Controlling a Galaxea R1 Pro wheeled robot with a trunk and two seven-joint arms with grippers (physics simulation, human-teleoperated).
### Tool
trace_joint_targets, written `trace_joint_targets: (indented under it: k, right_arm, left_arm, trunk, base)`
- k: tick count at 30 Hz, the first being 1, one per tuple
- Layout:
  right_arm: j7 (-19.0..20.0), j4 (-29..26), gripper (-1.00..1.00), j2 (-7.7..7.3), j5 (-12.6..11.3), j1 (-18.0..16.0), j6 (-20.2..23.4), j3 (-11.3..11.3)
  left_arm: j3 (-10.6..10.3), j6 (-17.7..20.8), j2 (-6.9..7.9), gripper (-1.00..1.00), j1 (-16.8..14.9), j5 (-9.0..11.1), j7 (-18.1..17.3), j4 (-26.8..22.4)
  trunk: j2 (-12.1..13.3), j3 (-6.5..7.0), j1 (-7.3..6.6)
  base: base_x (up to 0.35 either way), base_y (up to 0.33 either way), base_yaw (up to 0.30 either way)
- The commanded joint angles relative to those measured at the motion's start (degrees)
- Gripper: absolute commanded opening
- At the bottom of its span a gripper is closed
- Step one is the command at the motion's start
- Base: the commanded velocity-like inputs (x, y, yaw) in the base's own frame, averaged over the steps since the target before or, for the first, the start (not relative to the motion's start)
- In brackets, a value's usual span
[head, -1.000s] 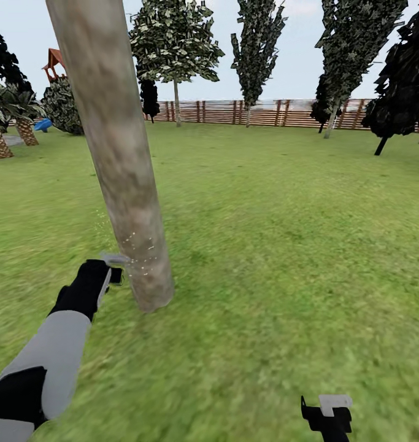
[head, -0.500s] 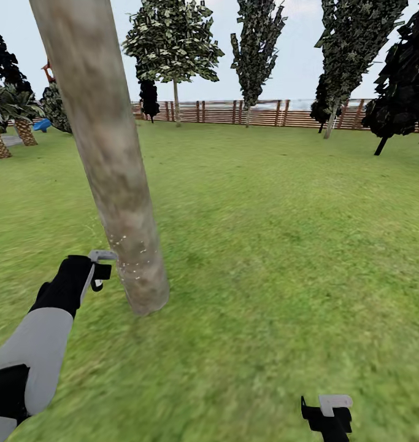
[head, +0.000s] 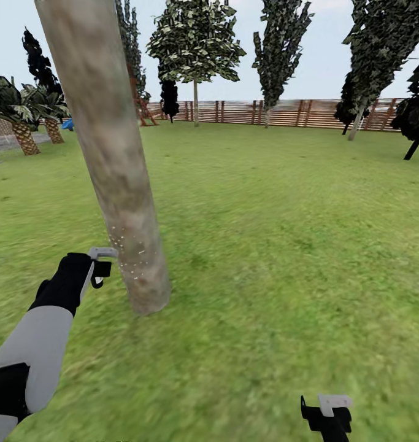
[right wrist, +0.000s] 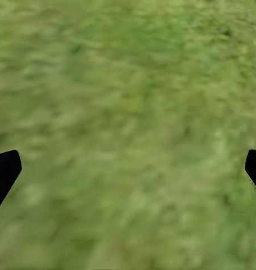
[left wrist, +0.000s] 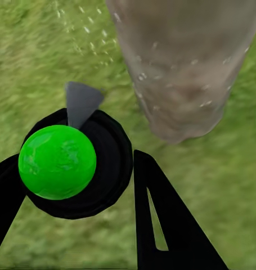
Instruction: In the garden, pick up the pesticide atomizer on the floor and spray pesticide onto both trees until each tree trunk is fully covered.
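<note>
A thick pale tree trunk (head: pixel 120 184) leans up from the lawn just ahead on the left. My left gripper (head: pixel 97 270) is shut on the pesticide atomizer (head: pixel 102 252), whose grey nozzle points at the trunk's lower part from a short gap. White spray specks (head: pixel 132 255) dot the bark there. In the left wrist view the atomizer (left wrist: pixel 57 162) shows a bright green cap on a black body, held between the two black fingers (left wrist: pixel 161 225), with the trunk (left wrist: pixel 184 67) beyond. My right gripper (head: pixel 327 410) hangs low over grass, open and holding nothing (right wrist: pixel 128 169).
Green lawn spreads all around. A brown slat fence (head: pixel 283 112) closes the far side, with dark bushy trees (head: pixel 196 43) along it. Striped-leaf plants (head: pixel 19 116) stand far left. The trunk is the sole obstacle close by.
The head camera has turned, shifting the background to the right. My left gripper with the atomizer has drawn back a little to the left of the trunk. Airborne droplets have thinned.
</note>
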Motion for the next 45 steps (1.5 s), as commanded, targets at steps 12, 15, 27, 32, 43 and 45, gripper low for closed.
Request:
trace_joint_targets:
  k: [12,15,27,32,43,45]
  right_arm:
    - [-0.28,0.05,1.0,-0.06,0.59,-0.03,-0.15,-0.43]
    - [-0.27,0.05,1.0,-0.06,0.59,-0.03,-0.15,-0.43]
    - [-0.24,0.05,1.0,0.04,0.59,-0.03,-0.15,-0.43]
    - [-0.21,0.05,1.0,0.08,0.59,-0.03,-0.15,-0.43]
    - [-0.27,0.05,1.0,-0.06,0.59,-0.03,-0.15,-0.43]
    - [-0.28,0.05,1.0,-0.06,0.59,-0.03,-0.15,-0.43]
  left_arm:
    - [0.17,0.2,-0.03,-1.0,0.2,-0.69,-0.46,0.02]
    - [0.16,0.2,0.03,-1.0,0.38,-0.8,-0.46,0.02]
    - [0.46,-0.07,0.69,-1.0,0.93,-1.0,0.03,0.11]
    - [0.51,-0.07,0.47,-1.0,0.87,-1.0,0.11,0.11]
    - [0.59,-0.07,0.39,-1.0,0.85,-0.97,0.16,0.03]
    - [0.65,-0.07,0.41,-1.0,0.85,-0.99,0.16,0.02]
  trunk:
    - [-0.02,-0.05,0.0]
    - [-0.02,-0.05,0.0]
    - [-0.02,-0.05,0.0]
    - [-0.02,-0.05,0.0]
    - [-0.02,-0.05,0.0]
    - [-0.02,-0.05,0.0]
  base:
    - [0.084,-0.267,0.039]
    - [0.055,-0.268,0.0]
    - [0.003,-0.27,0.089]
    - [0.056,-0.27,0.274]
    - [0.157,-0.26,0.041]
    - [0.16,-0.258,0.0]
